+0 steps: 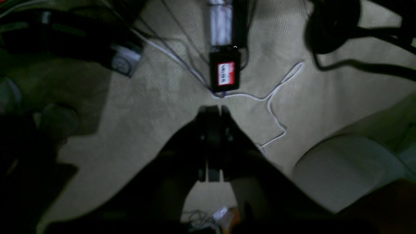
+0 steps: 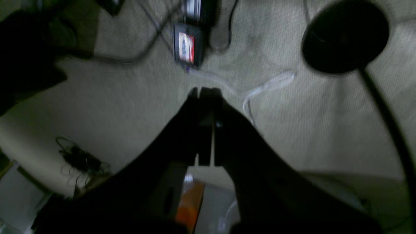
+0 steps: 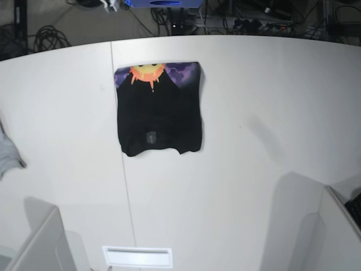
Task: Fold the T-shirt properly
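The T-shirt [image 3: 159,113] lies flat on the white table [image 3: 254,113] in the base view, left of centre toward the back. It forms a compact black rectangle, with a strip of orange sun on purple along its far edge. Neither arm shows in the base view. In the left wrist view my left gripper [image 1: 213,110] is shut with nothing between its fingers, above beige carpet. The right wrist view shows my right gripper [image 2: 206,91] shut and empty too, also over carpet. The T-shirt appears in neither wrist view.
A small grey cloth [image 3: 7,155] lies at the table's left edge. White panels [image 3: 39,243] rise at both front corners. On the carpet are a black box with a red label [image 1: 225,72], white cable [image 1: 274,107] and a round black base [image 2: 344,35].
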Robot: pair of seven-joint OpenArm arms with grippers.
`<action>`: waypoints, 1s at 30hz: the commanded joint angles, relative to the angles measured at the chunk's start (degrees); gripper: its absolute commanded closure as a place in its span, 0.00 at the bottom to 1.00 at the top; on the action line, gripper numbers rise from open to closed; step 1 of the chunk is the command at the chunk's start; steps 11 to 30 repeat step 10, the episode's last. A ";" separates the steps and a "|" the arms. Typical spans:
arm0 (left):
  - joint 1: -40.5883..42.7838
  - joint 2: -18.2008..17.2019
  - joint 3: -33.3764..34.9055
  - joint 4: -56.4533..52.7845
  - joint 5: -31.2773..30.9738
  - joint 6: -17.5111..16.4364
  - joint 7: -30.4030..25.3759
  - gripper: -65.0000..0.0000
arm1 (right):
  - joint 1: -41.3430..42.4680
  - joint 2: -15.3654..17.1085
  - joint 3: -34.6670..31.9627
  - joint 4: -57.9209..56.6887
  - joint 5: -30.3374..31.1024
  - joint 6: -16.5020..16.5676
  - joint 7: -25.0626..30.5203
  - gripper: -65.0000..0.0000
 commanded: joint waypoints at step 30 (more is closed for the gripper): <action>-1.22 -0.11 0.05 0.06 0.05 -0.52 -0.39 1.00 | 0.16 -1.19 -0.08 0.21 0.01 0.39 0.44 1.00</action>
